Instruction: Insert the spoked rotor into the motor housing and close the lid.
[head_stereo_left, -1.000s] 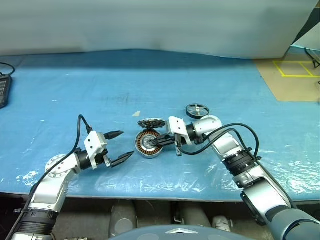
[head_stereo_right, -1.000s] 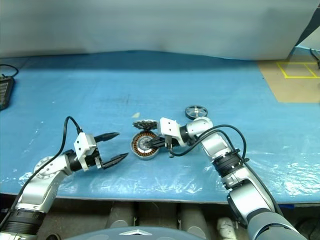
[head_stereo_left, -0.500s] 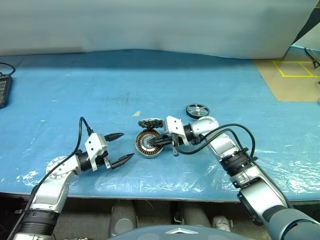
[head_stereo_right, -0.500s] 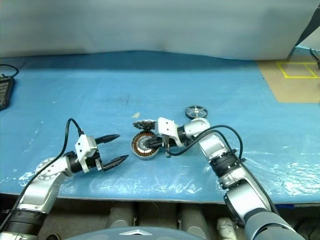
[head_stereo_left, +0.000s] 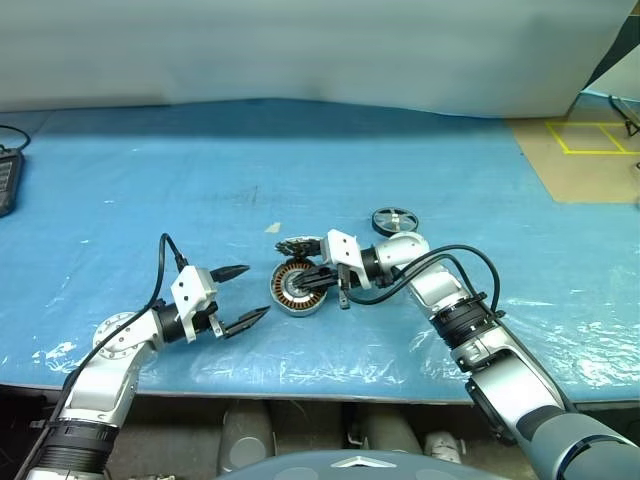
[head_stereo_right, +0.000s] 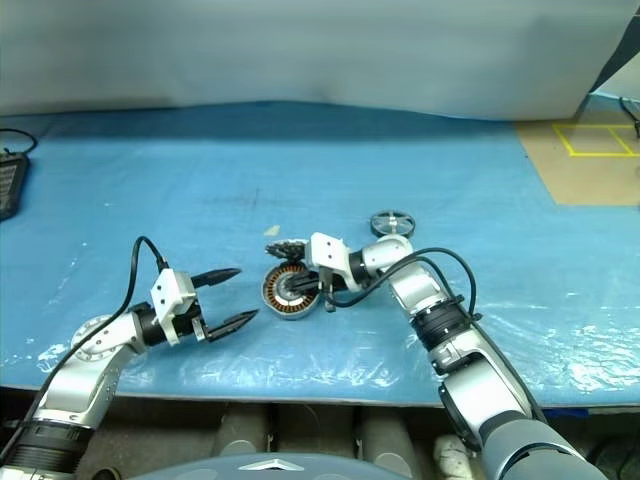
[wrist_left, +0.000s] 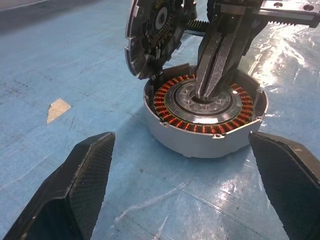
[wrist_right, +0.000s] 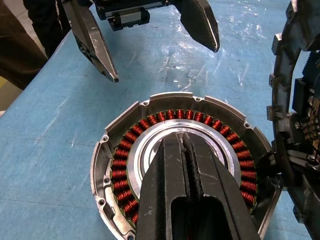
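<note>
1. Blue plastic-covered surface (head_stereo_left: 300, 170) carries everything; a dark device (head_stereo_left: 5, 180) sits at its far left edge.
2. Left gripper (head_stereo_left: 243, 296) hovers low over the surface, jaws wide open and empty, pointing toward the motor housing (head_stereo_left: 295, 287) just to its right, not touching it.
3. Motor housing lies flat and open side up near the middle of the surface, its copper winding ring visible in both wrist views and its central hole partly visible in the left one only.
4. Lid (head_stereo_left: 300, 246) stands tilted on edge against the housing's far rim, toothed face toward the housing; it is not on the housing.
5. Right gripper (wrist_left: 212, 82) comes in from the right, jaws shut together, holding nothing, tips down at the housing's central hole.
6. Spoked rotor (head_stereo_left: 394, 221) lies flat on the surface behind the right arm, apart from the housing, not inserted.
7. Tan floor area with yellow tape lines (head_stereo_left: 590, 140) at far right.
</note>
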